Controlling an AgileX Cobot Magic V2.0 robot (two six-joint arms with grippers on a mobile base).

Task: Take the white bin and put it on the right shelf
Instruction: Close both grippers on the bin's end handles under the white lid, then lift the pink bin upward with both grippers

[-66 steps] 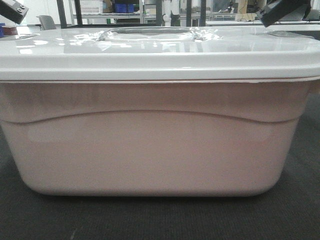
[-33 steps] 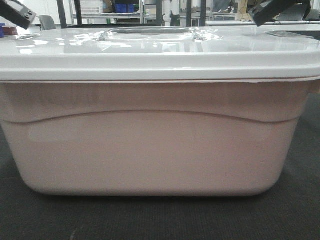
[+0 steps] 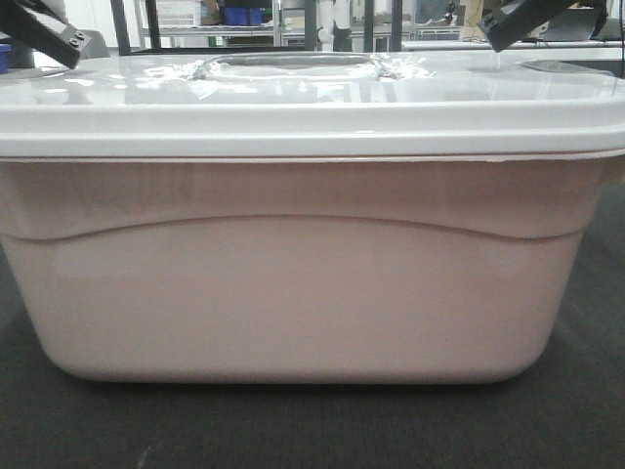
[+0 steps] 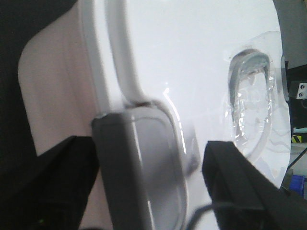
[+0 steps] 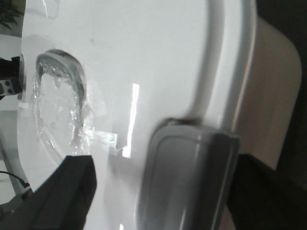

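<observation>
The white bin [image 3: 293,293] fills the front view, a pinkish translucent tub on a dark mat under a glossy white lid [image 3: 293,98] with a recessed handle [image 3: 288,64]. My left gripper [image 3: 44,34] hovers over the lid's left end. In the left wrist view it [image 4: 148,187] is open, its dark fingers [image 4: 53,187] either side of a grey latch [image 4: 144,167]. My right gripper [image 3: 527,20] hangs over the right end. It [image 5: 163,191] is open too, its fingers [image 5: 62,196] straddling the other grey latch [image 5: 192,177]. The right shelf is out of view.
Dark carpet-like matting [image 3: 293,430] lies under and in front of the bin. Far behind it stand dark upright posts [image 3: 120,24] and distant racks holding blue crates [image 3: 242,15].
Both grippers have moved inward over the lid ends in the front view, the left one to the right and slightly down, the right one to the left. The bin has not moved.
</observation>
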